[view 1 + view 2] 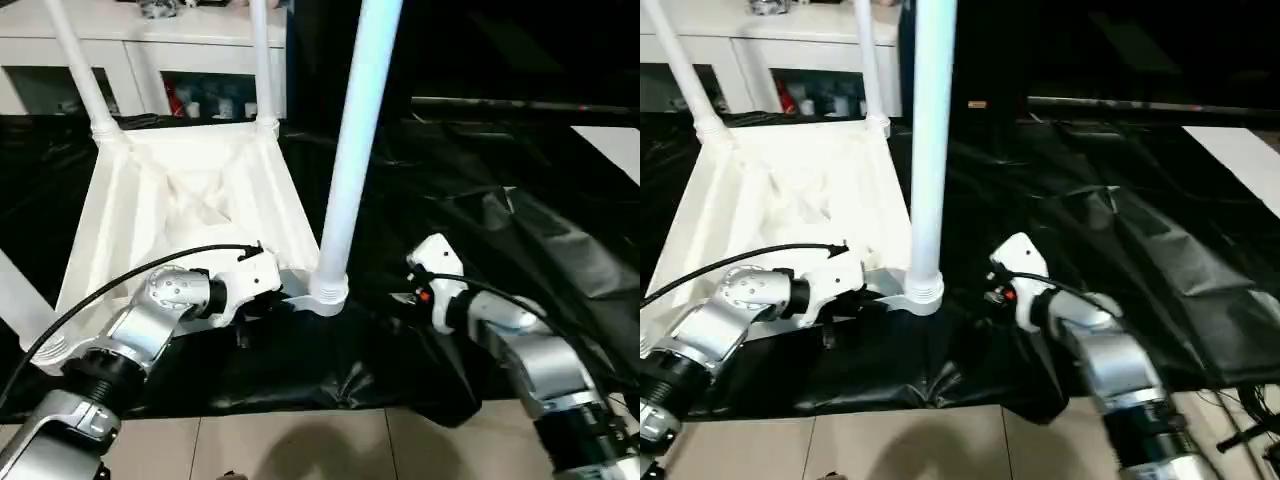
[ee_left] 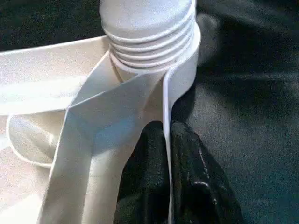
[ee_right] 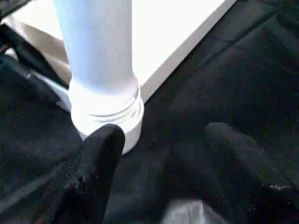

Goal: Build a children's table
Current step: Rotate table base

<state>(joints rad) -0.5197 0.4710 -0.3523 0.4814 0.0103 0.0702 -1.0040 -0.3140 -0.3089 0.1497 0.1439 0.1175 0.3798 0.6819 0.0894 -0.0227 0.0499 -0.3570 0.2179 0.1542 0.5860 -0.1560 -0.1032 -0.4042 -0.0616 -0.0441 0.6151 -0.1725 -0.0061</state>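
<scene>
White moulded plastic, thin-walled and hollow: the children's table [image 1: 190, 200] should be light and fairly stiff, though its glossy skin looks slippery for black rubbery fingers. It lies upside down on the black-draped worktop [image 1: 480, 200], legs pointing up. The left gripper [image 2: 167, 154] is clenched on the thin edge rib of the tabletop, right below the corner socket [image 2: 154, 60]; that narrow rim is a good pinch point, since the ribs give it stiffness. Just ahead of it, the nearest leg [image 1: 350, 150] stands upright in the socket, its grooved collar seated. The right gripper [image 3: 159, 154] is released, fingers apart, close beside that leg's base but not touching. The smooth tube would be best gripped low, near the collar. Farther off, two more legs [image 1: 262, 60] rise from the far corners.
</scene>
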